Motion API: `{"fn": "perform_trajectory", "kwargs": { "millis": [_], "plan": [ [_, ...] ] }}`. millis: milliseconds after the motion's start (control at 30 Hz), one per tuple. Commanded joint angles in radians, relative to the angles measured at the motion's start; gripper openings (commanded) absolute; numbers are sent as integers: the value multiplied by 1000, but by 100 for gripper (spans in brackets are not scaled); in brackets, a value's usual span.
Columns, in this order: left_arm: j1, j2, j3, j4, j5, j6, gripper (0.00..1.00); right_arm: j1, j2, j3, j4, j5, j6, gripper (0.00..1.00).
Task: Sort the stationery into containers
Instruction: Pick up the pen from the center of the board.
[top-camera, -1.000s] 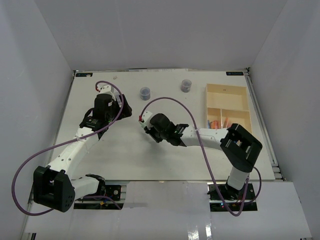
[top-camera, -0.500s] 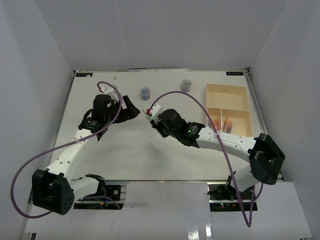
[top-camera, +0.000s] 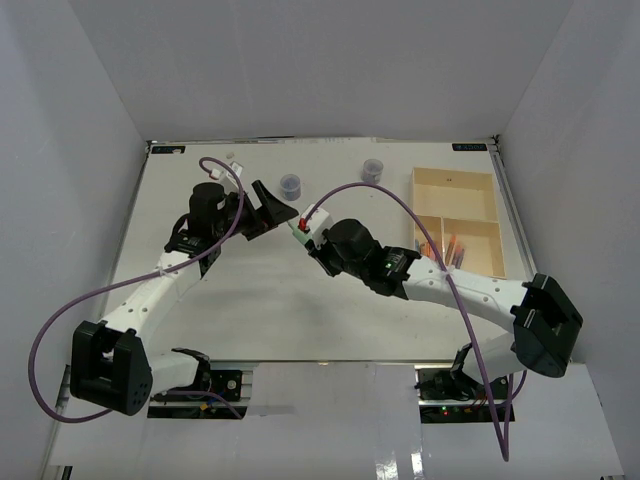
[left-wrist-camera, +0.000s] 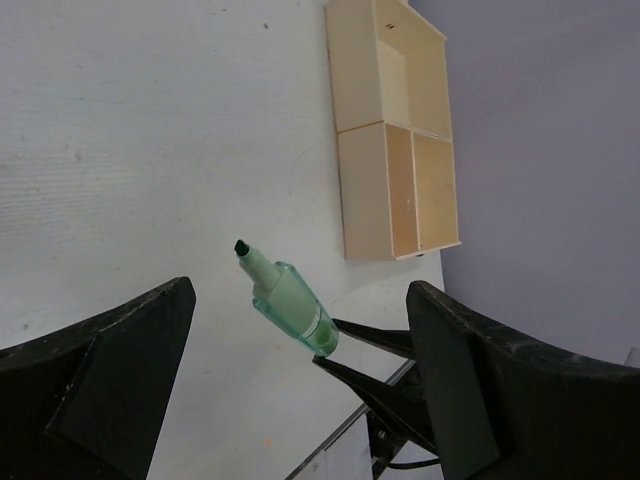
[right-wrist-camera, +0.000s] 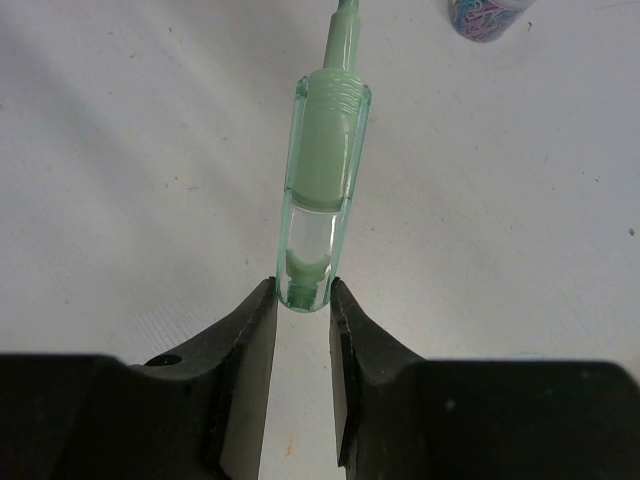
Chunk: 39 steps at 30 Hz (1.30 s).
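Right jaws: gripping green highlighter (right-wrist-camera: 320, 190) by its tail
Left jaws: wide (empty)
Risk: your bump could pivot it loose

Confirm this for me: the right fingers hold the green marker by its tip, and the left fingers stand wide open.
Not by its tip. The right wrist view shows the right fingers pinching the green marker by its clear back end, with the tip pointing away from them. The left fingers do stand wide open.
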Motion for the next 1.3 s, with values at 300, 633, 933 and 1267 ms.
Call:
{"fn": "perform_trajectory", "kwargs": {
  "millis": [300, 633, 933, 1267],
  "plan": [
    [6, 36, -21, 160, 97, -154, 96, -4, -67, -28, 111, -43, 24, 14],
    [6, 20, -46, 210, 114, -223, 91, -2, -73, -42, 141, -43, 35, 13],
    [6, -12, -59, 259, 116, -263, 89, -4, -71, -50, 146, -45, 41, 13],
    [4, -49, -72, 304, 122, -301, 87, -5, -67, -63, 154, -40, 48, 13]
  ]
}}
